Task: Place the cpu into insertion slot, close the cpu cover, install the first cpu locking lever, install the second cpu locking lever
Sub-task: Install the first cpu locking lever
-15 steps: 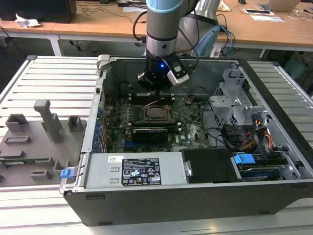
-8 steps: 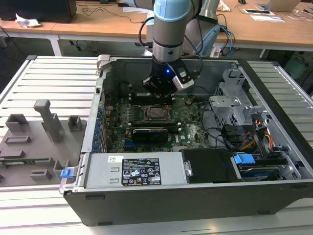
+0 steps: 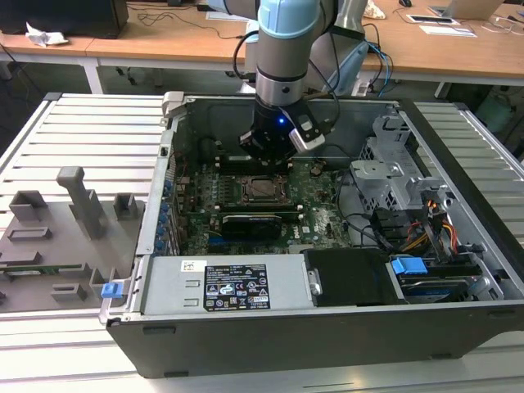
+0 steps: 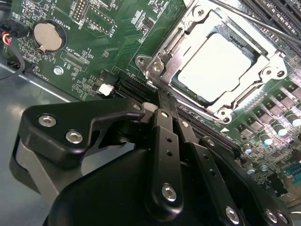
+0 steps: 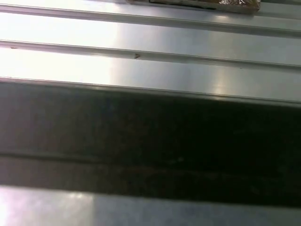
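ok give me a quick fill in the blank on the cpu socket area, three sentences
1. The cpu lies inside the ____ of the cpu cover.
2. The gripper hangs just beside the cover, and its fingers are ____.
3. On the green board, the round silver thing is a coin ____.

Missing words: window; shut; battery

Probably an office-lab, wooden desks (image 3: 458, 49), slatted metal workbench (image 3: 90, 139), opened computer case (image 3: 327, 327)
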